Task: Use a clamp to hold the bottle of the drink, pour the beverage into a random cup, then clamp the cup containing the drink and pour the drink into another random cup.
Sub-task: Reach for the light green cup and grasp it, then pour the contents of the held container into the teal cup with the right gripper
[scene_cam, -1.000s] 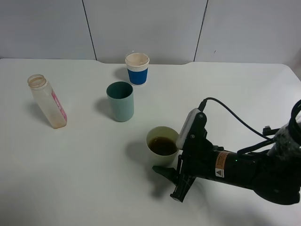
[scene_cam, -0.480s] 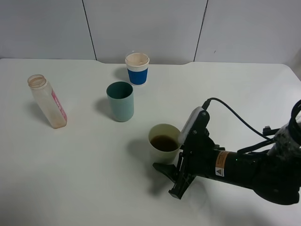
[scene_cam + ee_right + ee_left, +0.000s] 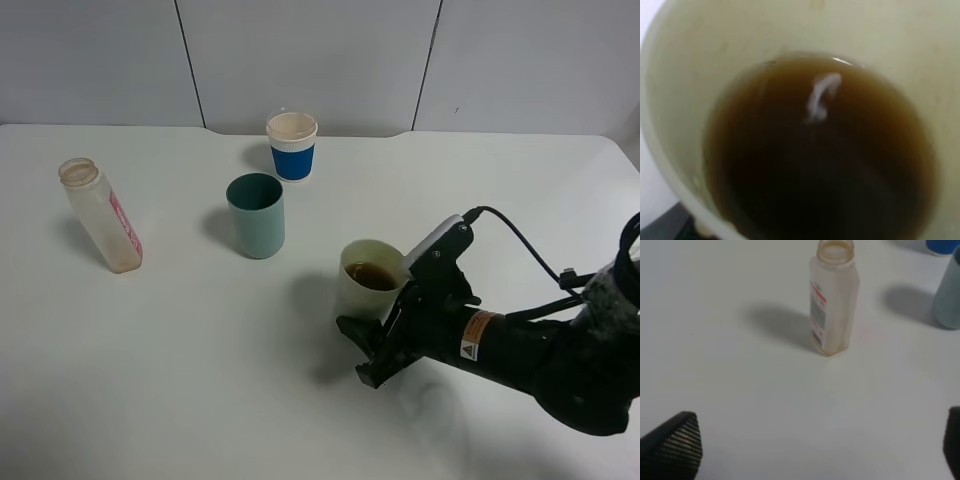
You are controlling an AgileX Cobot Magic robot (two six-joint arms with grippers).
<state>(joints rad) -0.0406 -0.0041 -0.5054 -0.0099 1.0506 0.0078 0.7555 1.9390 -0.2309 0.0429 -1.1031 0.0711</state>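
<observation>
Pale yellow-green and thin-walled, the filled cup point(image 3: 370, 281) sits nearest the front of the worktop point(image 3: 200, 390), clamped low on its side by the right end effector point(image 3: 378, 340). It seems to hang clear of the surface, since its shadow falls off to one side. The brown drink point(image 3: 372, 275) fills roughly the lower half.

The step in hand looks like the carry toward a second cup. To do it well, keep the rim level on the way and travel slowly so the liquid does not slosh. Stop with the lip just above the receiving mouth and only then tilt gently. The teal cup point(image 3: 255, 215) is the closer target. The blue-sleeved cup point(image 3: 292, 146) stands farther back, near the wall. The bottle point(image 3: 100, 215) stands well apart to the left, looking drained.

The right wrist view shows mostly the cup's inside, with the dark surface and a pale fleck, and a bit of dark finger at the lower left corner. The grip itself is legible only from the high camera. The left wrist view alone shows the left end effector point(image 3: 815, 445), spread wide and holding nothing, aimed at the bottle.
</observation>
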